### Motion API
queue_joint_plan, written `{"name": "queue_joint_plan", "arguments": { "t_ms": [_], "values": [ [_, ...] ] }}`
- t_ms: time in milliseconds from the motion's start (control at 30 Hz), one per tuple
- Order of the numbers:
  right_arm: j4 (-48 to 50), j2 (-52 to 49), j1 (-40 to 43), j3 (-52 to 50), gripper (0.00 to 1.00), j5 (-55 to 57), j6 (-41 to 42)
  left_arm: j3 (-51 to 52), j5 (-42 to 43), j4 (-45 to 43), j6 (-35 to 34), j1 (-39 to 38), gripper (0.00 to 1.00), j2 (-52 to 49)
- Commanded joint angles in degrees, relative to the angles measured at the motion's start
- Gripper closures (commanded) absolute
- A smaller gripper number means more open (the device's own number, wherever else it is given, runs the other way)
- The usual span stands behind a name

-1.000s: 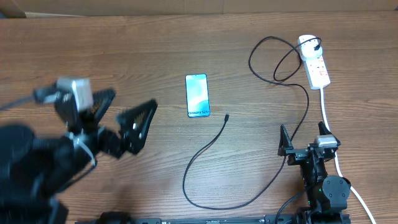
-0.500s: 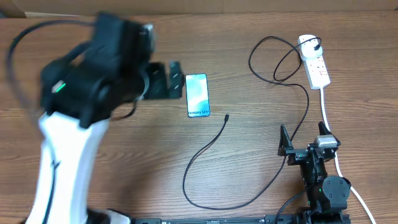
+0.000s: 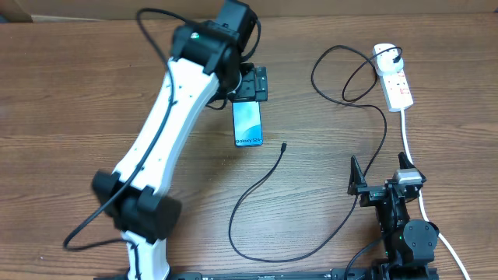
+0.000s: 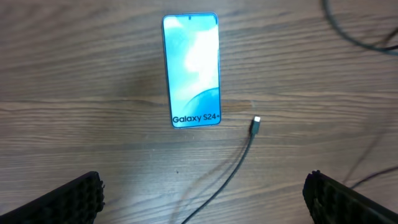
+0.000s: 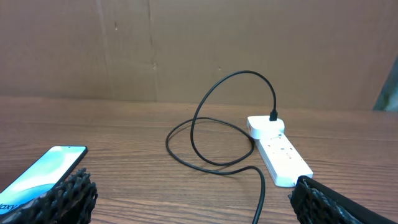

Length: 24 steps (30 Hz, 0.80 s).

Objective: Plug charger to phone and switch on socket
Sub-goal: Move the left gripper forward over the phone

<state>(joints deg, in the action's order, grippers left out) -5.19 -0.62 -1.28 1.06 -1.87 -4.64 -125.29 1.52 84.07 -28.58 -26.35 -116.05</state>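
Note:
The phone (image 3: pixel 247 120) lies flat at mid-table with its screen lit; it also shows in the left wrist view (image 4: pixel 191 71) and the right wrist view (image 5: pixel 37 171). The charger's black cable (image 3: pixel 261 180) curls across the table, and its plug tip (image 3: pixel 284 145) lies just right of the phone's near end (image 4: pixel 255 124), not touching it. The socket (image 3: pixel 395 82) sits at the far right (image 5: pixel 277 152) with the cable's adapter plugged in. My left gripper (image 3: pixel 250 84) hangs open and empty above the phone's far end (image 4: pixel 202 199). My right gripper (image 3: pixel 379 175) is open and empty at the front right (image 5: pixel 199 205).
The socket's thick white cord (image 3: pixel 408 144) runs down the right side past my right arm. The black cable (image 5: pixel 217 124) loops on the table left of the socket. A cardboard wall (image 5: pixel 186 43) closes off the back.
My left arm has swung from the front left across the table and now reaches out over the phone's far end. The right arm, phone and cable have not moved.

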Motion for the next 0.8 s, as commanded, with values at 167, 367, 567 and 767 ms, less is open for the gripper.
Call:
{"name": "queue_joint_plan", "arguments": {
  "t_ms": [167,367,567,767],
  "values": [
    [0.35,0.46,-0.44,-0.57,0.0,0.72,0.28,-1.07,1.33,-5.77,-1.4,1.27,0.0,-8.46],
    [0.35,0.46,-0.44,-0.57,0.0,0.72,0.28,-1.07,1.51,-11.32,-3.78,1.57,0.0,-11.02],
    [0.35,0.46,-0.44,-0.57,0.0,0.72,0.28,-1.03,-0.55,-14.69,-4.15,1.6,0.0,-12.55],
    [0.35,0.46,-0.44,-0.57,0.0,0.72,0.28,-0.59,-0.66,-14.73,-6.38,1.4,0.0,-15.04]
  ]
}}
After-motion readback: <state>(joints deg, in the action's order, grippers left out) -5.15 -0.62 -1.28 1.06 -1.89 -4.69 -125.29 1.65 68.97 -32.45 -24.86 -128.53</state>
